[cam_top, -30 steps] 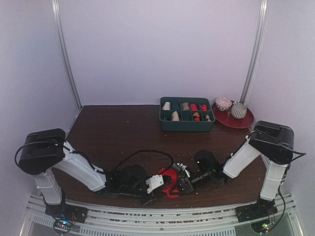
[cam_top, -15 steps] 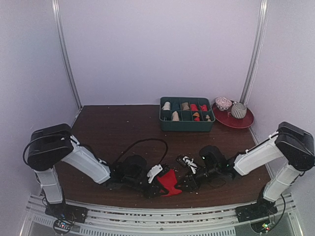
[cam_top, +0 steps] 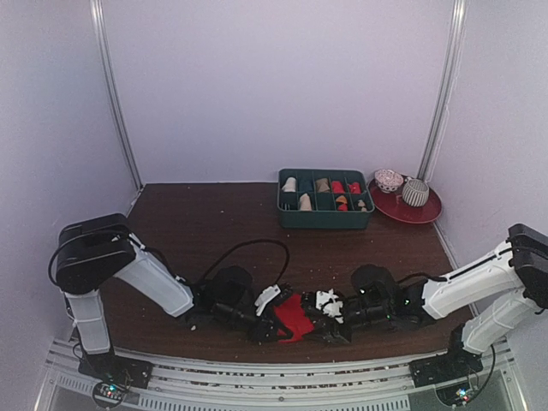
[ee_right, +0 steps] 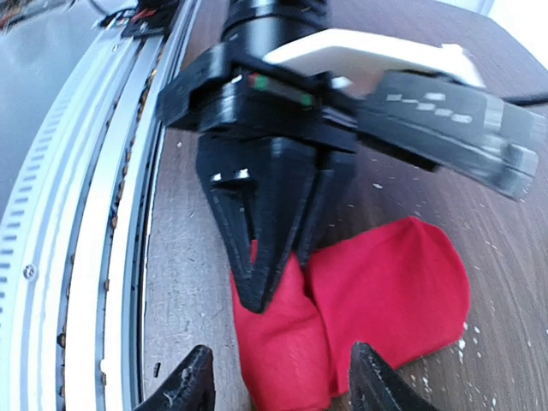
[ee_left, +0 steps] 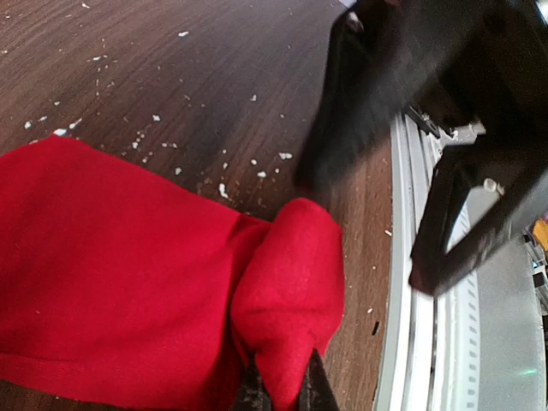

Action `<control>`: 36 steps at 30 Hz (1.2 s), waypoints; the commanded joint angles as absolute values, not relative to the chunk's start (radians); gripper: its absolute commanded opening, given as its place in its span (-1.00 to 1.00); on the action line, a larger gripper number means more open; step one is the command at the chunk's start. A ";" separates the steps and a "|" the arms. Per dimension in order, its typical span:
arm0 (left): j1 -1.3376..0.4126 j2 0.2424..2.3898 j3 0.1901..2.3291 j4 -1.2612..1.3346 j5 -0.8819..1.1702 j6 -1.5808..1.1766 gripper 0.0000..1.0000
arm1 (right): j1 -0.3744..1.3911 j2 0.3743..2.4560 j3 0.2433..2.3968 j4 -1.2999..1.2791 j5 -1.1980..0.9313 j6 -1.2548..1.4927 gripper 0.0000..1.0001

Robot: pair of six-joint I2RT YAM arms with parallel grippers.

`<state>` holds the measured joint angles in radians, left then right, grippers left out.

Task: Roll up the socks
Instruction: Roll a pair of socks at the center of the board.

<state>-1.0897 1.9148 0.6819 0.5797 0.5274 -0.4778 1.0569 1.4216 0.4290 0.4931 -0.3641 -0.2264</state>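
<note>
One soft red sock [ee_left: 128, 282], folded: left hand [ee_left: 278, 387] tight on it, right hand [ee_right: 287, 377] apart.

I see a green compartment tray [cam_top: 325, 220] at one o'clock on the brown table [cam_top: 197, 227], with small rolled bundles [cam_top: 305, 202] inside. Just beside it, at two o'clock, a red plate [cam_top: 409, 214] carries a patterned bowl and a striped cup. White crumbs [ee_left: 223, 189] speckle the wood.
</note>
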 commanded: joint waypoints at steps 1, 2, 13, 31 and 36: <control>-1.091 2.007 0.599 0.235 0.501 -0.496 -1.00 | 1.089 1.491 0.475 0.440 -0.312 -0.362 0.08; -1.091 2.009 0.600 0.233 0.503 -0.496 -1.00 | 1.091 1.499 0.478 0.436 -0.320 -0.366 0.07; -1.088 2.011 0.597 0.225 0.513 -0.488 -1.00 | 1.129 1.554 0.467 0.452 -0.255 -0.379 0.00; -1.088 1.847 0.651 0.187 0.330 -0.389 -0.06 | 1.085 1.743 0.474 0.477 -0.487 0.022 -0.73; -1.089 1.654 0.612 0.285 0.173 -0.280 0.37 | 1.053 1.840 0.502 0.418 -0.605 0.126 -0.73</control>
